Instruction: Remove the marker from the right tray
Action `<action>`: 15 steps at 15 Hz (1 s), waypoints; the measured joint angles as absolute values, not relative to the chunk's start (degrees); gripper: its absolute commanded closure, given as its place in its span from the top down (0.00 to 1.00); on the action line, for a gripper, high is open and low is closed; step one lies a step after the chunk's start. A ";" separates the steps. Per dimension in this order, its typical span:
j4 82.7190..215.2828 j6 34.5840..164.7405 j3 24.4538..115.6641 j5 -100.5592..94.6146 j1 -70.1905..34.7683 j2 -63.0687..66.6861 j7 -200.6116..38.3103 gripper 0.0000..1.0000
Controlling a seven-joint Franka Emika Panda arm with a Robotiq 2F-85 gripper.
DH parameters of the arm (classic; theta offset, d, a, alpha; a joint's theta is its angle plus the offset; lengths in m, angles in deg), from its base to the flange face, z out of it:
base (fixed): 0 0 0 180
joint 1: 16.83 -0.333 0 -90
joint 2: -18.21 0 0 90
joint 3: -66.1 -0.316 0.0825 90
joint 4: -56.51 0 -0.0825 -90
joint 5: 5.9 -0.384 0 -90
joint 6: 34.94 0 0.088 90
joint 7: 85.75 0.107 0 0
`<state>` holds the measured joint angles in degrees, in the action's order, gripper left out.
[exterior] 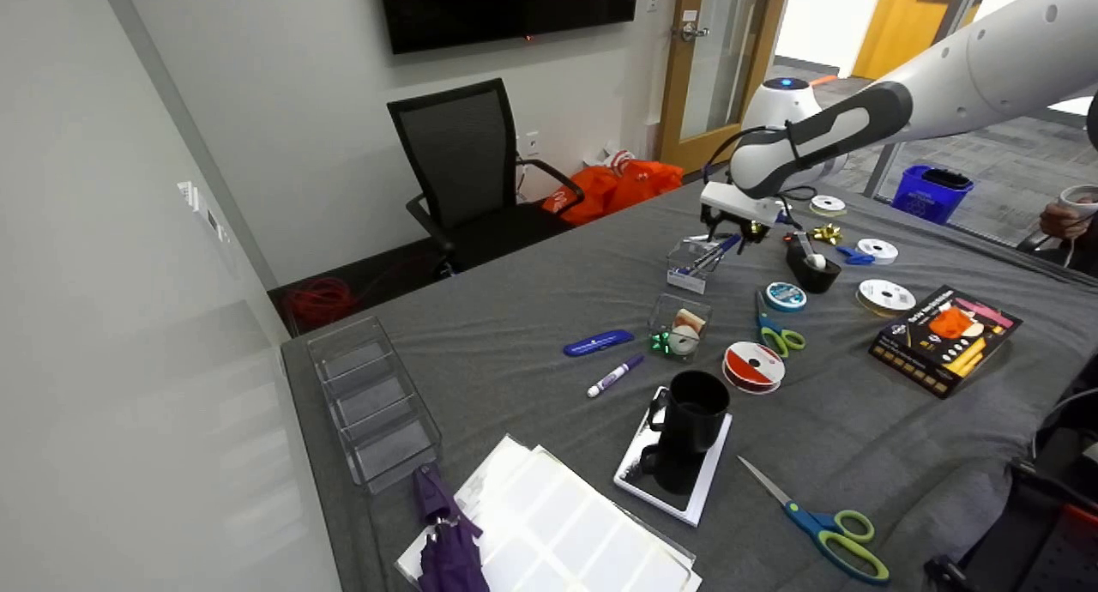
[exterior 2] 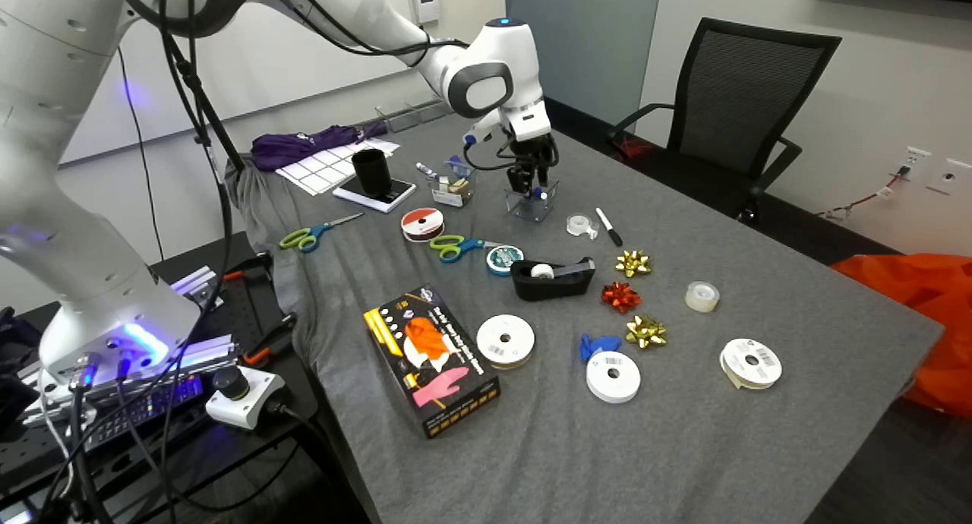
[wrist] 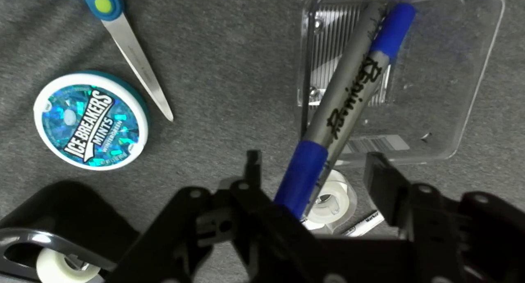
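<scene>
Two grey markers with blue caps lie side by side, tilted, in a clear tray (wrist: 478,86). One marker (wrist: 352,106) has writing on its barrel and its blue cap inside the tray. The other marker (wrist: 301,172) has its blue cap sticking out over the tray's near rim. My gripper (wrist: 315,159) is open, its fingers apart on either side of the markers' raised ends and not closed on them. In the exterior views the gripper (exterior: 733,233) (exterior 2: 531,184) is low at the tray (exterior: 686,281) (exterior 2: 530,211). Its fingers partly hide the markers there.
A second clear tray (exterior 2: 449,200) with small items stands beside it. A mints tin (wrist: 90,121), scissors (wrist: 139,61), a black tape dispenser (wrist: 61,217) and a tape roll (wrist: 330,203) lie close by. A white marker (exterior 2: 607,226) and a purple marker (exterior: 615,376) lie on the table.
</scene>
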<state>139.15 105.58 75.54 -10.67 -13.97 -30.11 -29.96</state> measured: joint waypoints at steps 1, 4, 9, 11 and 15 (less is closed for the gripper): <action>138.80 105.57 75.59 -10.67 -13.97 -30.53 -29.86 0.31; 138.02 105.37 75.75 -10.67 -13.97 -31.21 -29.74 0.09; 136.96 105.19 75.84 -10.67 -13.97 -31.62 -29.70 0.05; 136.96 105.20 75.74 -10.67 -13.98 -31.58 -29.75 0.05; 137.14 105.26 75.12 -10.70 -14.06 -30.63 -30.02 0.05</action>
<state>137.14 105.26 75.12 -10.70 -14.06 -30.63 -30.02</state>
